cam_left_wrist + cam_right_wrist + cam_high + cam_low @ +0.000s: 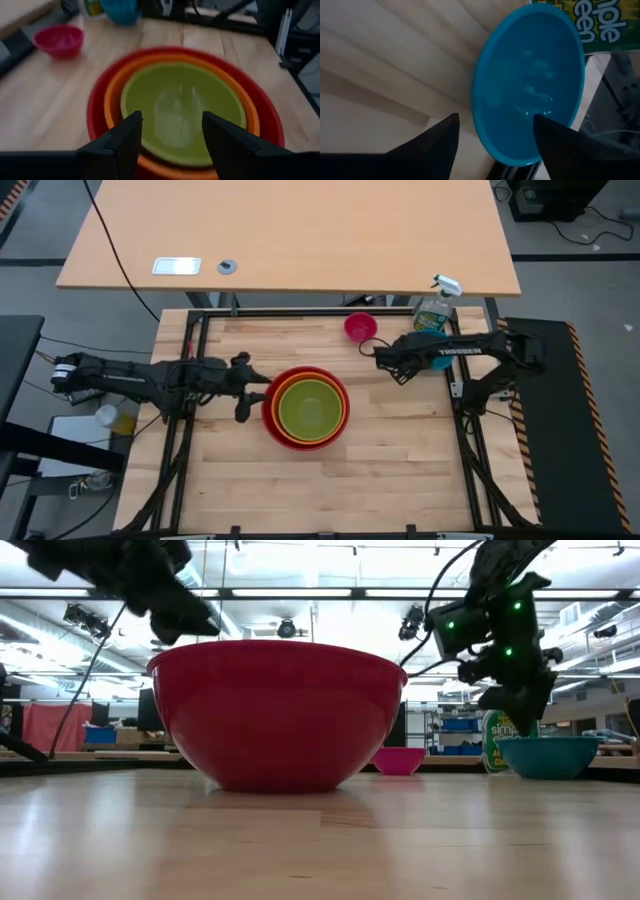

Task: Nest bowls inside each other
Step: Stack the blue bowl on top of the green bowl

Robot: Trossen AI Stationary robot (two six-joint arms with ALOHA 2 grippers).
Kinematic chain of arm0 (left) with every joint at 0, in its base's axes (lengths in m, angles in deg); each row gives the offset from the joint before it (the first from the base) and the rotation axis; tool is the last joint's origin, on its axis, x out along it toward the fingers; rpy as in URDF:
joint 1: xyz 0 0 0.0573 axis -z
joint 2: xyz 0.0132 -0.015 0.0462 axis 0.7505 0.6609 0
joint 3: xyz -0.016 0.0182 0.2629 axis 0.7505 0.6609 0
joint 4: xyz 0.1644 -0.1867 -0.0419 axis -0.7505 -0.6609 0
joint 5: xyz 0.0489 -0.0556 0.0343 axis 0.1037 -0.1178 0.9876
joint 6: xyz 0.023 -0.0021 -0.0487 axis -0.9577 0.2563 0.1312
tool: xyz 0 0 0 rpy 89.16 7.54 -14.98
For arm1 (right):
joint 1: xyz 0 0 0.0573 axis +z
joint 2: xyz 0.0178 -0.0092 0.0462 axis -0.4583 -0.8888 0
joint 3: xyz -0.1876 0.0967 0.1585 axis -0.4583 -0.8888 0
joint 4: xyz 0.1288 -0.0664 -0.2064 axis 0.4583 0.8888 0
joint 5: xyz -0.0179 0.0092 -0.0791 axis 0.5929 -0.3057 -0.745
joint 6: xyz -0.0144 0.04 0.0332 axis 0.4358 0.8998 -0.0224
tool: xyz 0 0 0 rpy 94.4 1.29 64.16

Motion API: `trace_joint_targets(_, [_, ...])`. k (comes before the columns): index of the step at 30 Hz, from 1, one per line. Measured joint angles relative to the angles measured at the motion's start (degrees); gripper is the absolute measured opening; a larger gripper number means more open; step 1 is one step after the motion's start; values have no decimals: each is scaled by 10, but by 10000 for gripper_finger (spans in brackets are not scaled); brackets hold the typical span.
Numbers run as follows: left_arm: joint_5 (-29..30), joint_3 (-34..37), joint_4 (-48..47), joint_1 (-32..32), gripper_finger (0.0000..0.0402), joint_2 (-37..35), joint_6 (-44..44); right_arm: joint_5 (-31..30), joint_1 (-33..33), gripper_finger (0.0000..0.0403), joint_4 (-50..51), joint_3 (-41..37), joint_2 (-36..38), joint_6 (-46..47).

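A red bowl (305,408) stands on its base at the table's middle, with an orange bowl (112,92) nested in it and a lime green bowl (182,110) nested in that. My left gripper (171,120) hovers open at this stack's left rim, above it. A blue bowl (530,80) stands at the far right, partly under my right arm. My right gripper (496,120) is open above the blue bowl's rim, pointing down at a slant. A small pink bowl (360,327) stands alone near the far edge.
A green spray bottle (435,310) stands right behind the blue bowl at the far right corner. The black frame rails (465,395) run along the table's sides. Bare wood lies in front of the stack (310,490).
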Motion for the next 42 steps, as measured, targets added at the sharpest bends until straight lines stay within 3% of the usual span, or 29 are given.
trace_joint_targets(6, [0, -5, 13, 4, 210, 21, -35, -2, -26, 260, -23, 0, -36, -39])
trace_joint_targets(12, [0, -5, 8, 15, 210, -7, -25, -15, -54, 224, -77, -6, -79, -74])
trace_joint_targets(22, [-2, -5, -61, 82, 210, -63, -6, -7, -77, 79, -77, -6, -122, -64])
trace_joint_targets(26, [-2, -5, -78, 91, 210, -68, -5, 37, -71, 19, -78, -7, -117, -61])
trace_joint_targets(31, [-2, -5, -105, 90, 210, -74, -5, 104, -16, 30, -54, 9, -113, -32])
trace_joint_targets(38, [-1, -5, -108, 90, 210, -77, -13, 109, 123, 19, 49, 105, -112, 43])
trace_joint_targets(42, [-1, -5, -108, 90, 210, -77, -13, 96, 205, 23, 46, 197, -112, 75])
